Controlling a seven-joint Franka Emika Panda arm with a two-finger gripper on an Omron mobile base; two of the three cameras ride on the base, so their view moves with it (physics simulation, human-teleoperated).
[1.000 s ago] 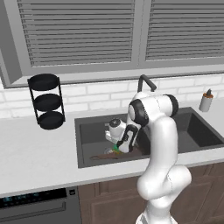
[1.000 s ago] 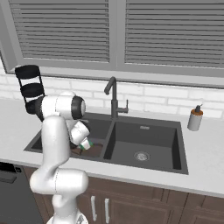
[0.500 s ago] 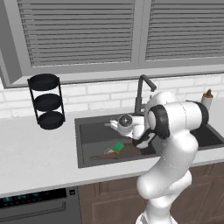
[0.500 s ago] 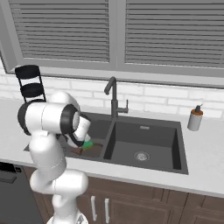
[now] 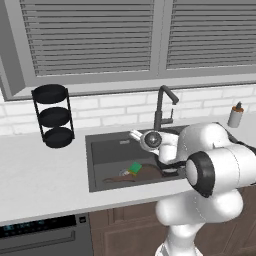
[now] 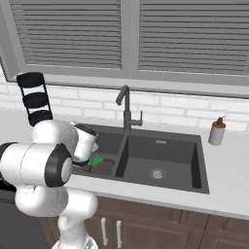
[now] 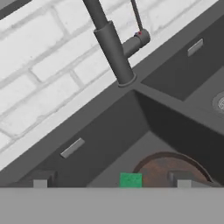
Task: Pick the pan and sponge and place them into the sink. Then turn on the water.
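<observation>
Pan [image 7: 168, 169] and sponge [image 7: 131, 179] both lie on the floor of the left bowl of the sink [image 7: 109, 144], the sponge just at nine o'clock of the pan in the hand view, so the placing looks done. Above them the jaws [image 7: 109, 178] stand spread wide and hold nothing, one tip to either side of the pair. Farther off, at twelve o'clock, the faucet [image 7: 111, 43] rises from the divider, its side lever [image 7: 136, 40] pointing to two o'clock; the hand seems aimed there because no water runs yet. Beyond it stands the brick wall [image 7: 39, 65].
</observation>
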